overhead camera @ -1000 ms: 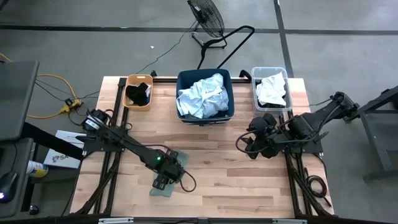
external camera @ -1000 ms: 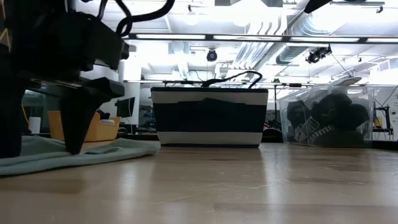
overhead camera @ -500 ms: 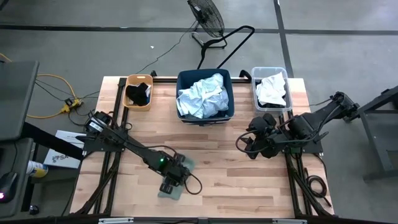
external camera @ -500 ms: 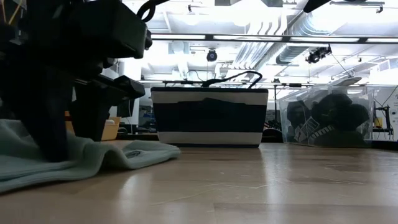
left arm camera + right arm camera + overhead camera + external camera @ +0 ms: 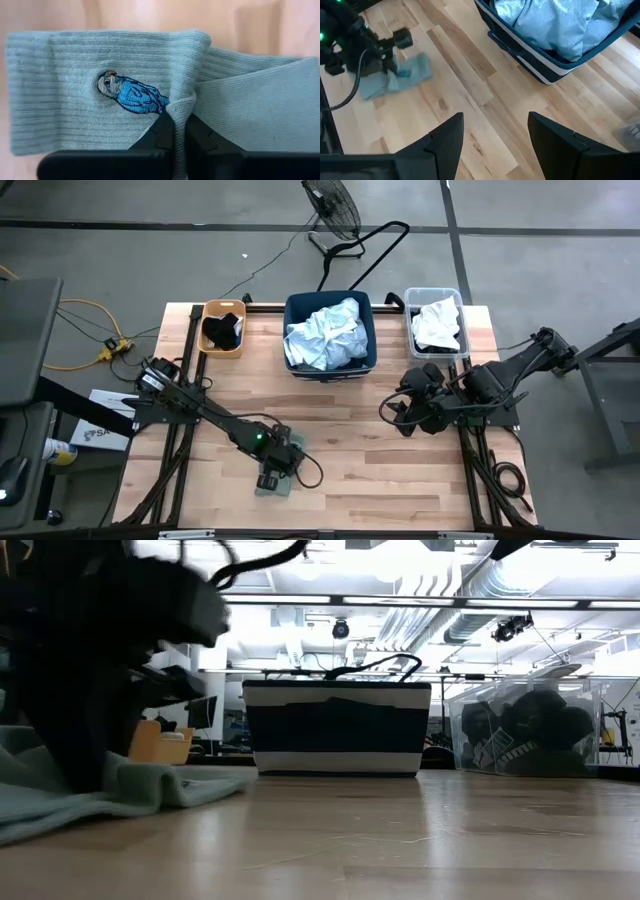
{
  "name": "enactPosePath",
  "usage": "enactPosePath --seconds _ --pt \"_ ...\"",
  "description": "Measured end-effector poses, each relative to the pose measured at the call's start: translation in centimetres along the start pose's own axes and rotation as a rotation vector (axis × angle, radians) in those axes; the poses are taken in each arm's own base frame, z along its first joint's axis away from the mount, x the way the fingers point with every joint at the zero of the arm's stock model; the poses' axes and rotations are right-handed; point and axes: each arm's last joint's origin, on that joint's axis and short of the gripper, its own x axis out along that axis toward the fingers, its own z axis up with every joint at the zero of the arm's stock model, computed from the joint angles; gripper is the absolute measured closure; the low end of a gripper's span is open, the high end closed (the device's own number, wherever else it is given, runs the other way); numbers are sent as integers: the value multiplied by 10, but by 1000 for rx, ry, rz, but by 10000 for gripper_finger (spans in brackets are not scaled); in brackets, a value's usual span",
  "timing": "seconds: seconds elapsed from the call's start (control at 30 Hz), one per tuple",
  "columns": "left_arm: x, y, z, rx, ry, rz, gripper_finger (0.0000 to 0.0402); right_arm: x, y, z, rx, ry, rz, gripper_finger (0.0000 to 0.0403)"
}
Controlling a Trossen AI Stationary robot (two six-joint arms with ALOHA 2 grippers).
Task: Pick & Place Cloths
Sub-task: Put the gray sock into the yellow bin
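The left gripper (image 5: 272, 477) is down at the near-left part of the counter (image 5: 400, 470), its fingers clenched on a raised fold of a grey-green sock (image 5: 75, 95). The left wrist view shows the two dark fingertips (image 5: 162, 131) pinching a ridge of the ribbed fabric between them, so the sock lies directly under and ahead of this gripper, with no gap between them. The rest of the sock lies flat on the wood, its long axis running across the line of the fingers; the pinch sits near the middle, where one part folds over the other.

The right gripper (image 5: 495, 142) hangs over the right side of the counter with its fingers spread and nothing between them, well apart from the sock. The left arm is plainly the nearer one.

Three bins stand along the far edge: an orange bin (image 5: 222, 328) with black fabric at the left, a navy bin (image 5: 329, 330) with pale blue cloth in the middle, and a clear bin (image 5: 436, 322) with white cloth at the right. In my judgement the coming move is a lift and carry toward the far edge — which bin cannot be told.

Markings: no writing or brand can be read on the counter — only an embroidered blue bird (image 5: 131, 93) on the sock.
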Motion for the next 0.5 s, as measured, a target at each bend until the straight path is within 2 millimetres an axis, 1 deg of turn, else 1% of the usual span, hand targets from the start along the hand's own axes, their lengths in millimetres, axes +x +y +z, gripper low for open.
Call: enactPosePath --seconds 0.07,0.13,0.2,0.27,0.37,0.43,0.5 --pt "-13 2 -3 -21 -4 27 392 0 0 0 0 3 2 190" --pt "-28 6 -11 -52 36 73 392 0 0 0 0 5 3 190" --pt "-48 8 -14 -89 42 101 392 0 0 0 0 5 3 190" --pt "-70 11 -21 -123 67 145 392 0 0 0 0 4 2 190" --pt "-93 17 -34 -162 95 234 392 0 0 0 0 4 2 190" --pt "-110 25 -40 -201 79 301 392 0 0 0 0 -2 -1 190" --pt "-123 34 -49 -251 99 378 392 0 0 0 0 -2 -1 190"
